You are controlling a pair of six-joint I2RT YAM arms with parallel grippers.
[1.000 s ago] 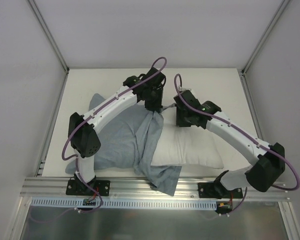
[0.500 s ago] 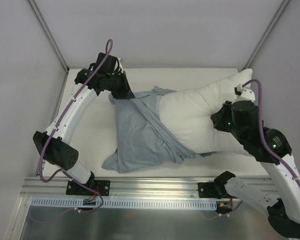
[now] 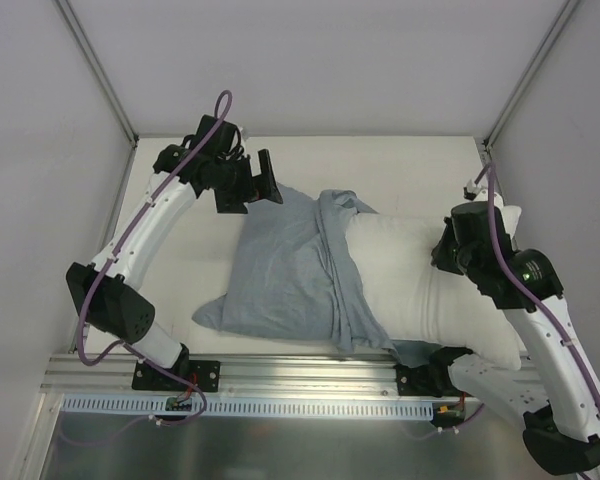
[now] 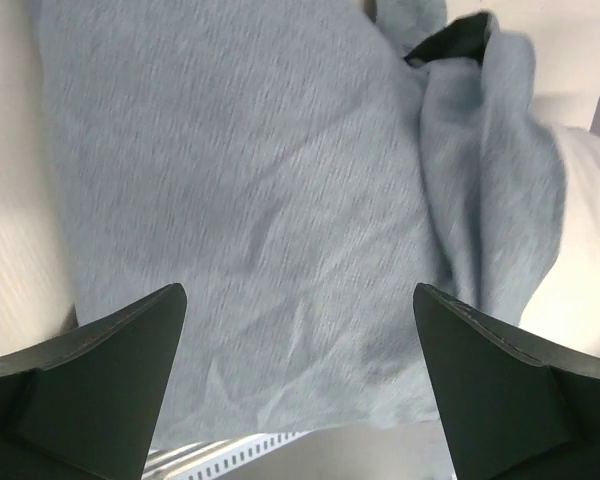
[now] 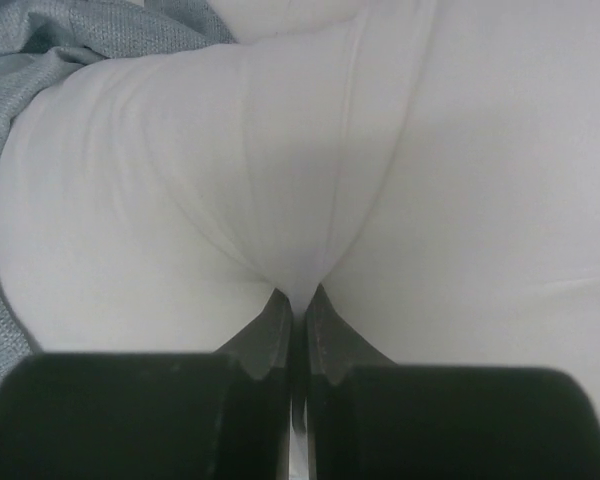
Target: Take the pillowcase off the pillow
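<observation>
Left fingers (image 4: 90, 380) wide apart above the pillowcase (image 3: 285, 265), right fingers (image 5: 278, 328) tight on a pinch of the pillow (image 3: 410, 275).

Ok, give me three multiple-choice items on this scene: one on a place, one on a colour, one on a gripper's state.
1. Most of the pillowcase lies on which side of the pillow?
A the robot's right
B the robot's left
C the far side

2. What colour is the pillow?
A white
B grey
C black

3. The right gripper is:
A open in the air
B shut on the pillowcase
C shut on the pillow

Answers:
1 B, the grey cloth spreads out toward the robot's left.
2 A, it shows plain white in both views.
3 C, a fold of white fabric is pinched in its closed jaws.
</observation>
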